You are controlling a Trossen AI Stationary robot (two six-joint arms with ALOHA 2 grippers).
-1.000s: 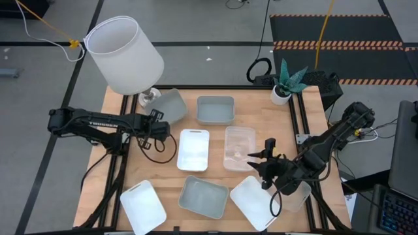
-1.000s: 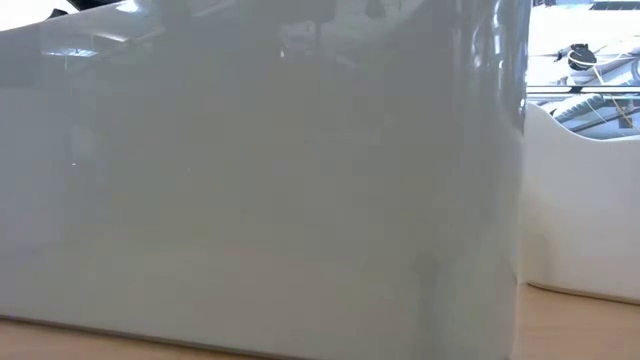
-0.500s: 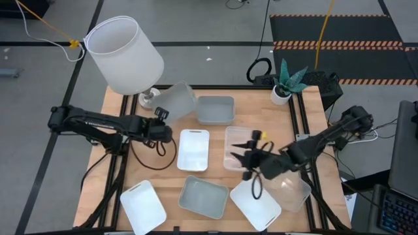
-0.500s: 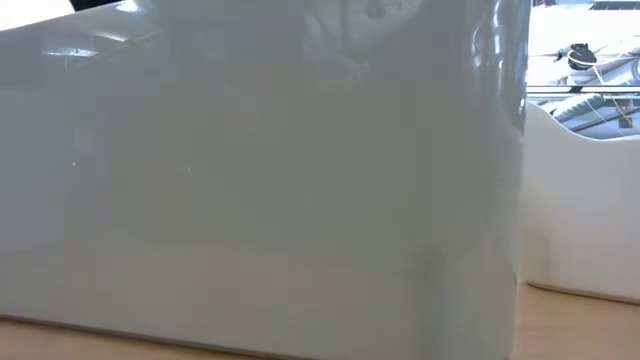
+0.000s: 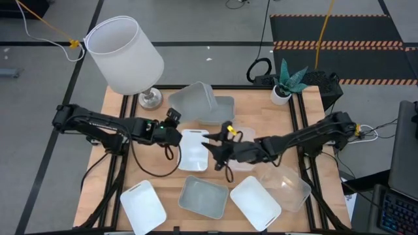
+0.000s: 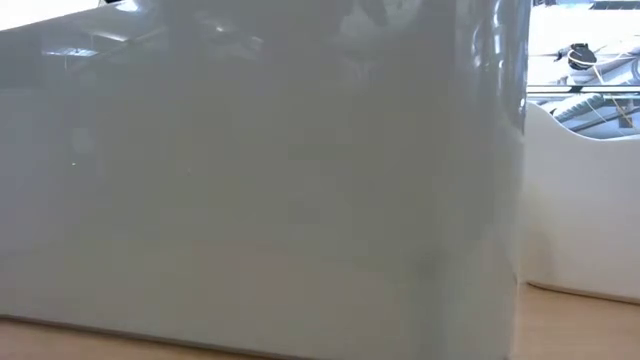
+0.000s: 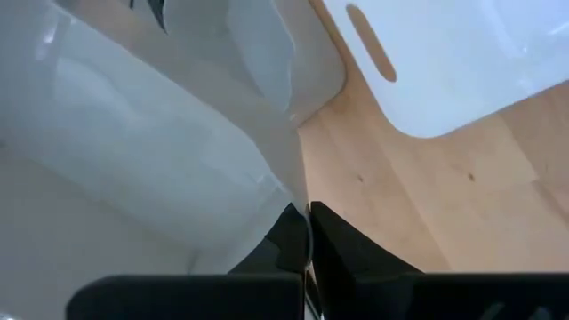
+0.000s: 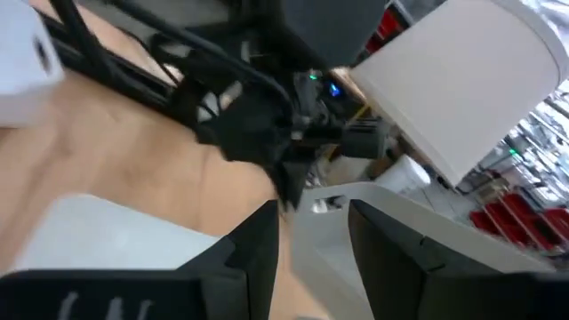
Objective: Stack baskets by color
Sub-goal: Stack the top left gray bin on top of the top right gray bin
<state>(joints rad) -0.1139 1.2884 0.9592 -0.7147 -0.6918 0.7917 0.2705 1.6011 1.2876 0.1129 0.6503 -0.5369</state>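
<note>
A: High view, status. Left gripper (image 5: 175,121) sits mid-worktop, fingers clamped on the rim of a grey-blue basket (image 5: 193,99). Basket is off the worktop (image 5: 258,116), tilted, rim edge pinched at its near corner.

B: Confirm grip from the wrist cam?

A: Left wrist view shows both fingers (image 7: 338,244) pressed together with the thin basket wall (image 7: 267,169) between them. Clamped, yes.

B: Target?

A: Second grey-blue basket (image 5: 221,111) lies flat at the far edge of the worktop, partly under the held one. From the left fingers it lies fwd and to the right, close by. Its long axis looks to run across the worktop, left-right. Held basket hangs skewed to that axis, so my read is it needs rotating level and square before it can nest.

B: Right arm?

A: Right gripper (image 5: 212,145) reaches across the middle, over the white basket (image 5: 193,149) beside the clear basket (image 5: 240,147). Right wrist view: fingers (image 8: 258,249) apart, nothing between them. It is near the left gripper, so clearance is prob. tight.

B: Nearer arm for the placement?

A: Left, it already holds the part. Third grey-blue basket (image 5: 203,196) sits at the near edge, well apart, for later. Low view is blocked by a basket wall; no info.
</note>
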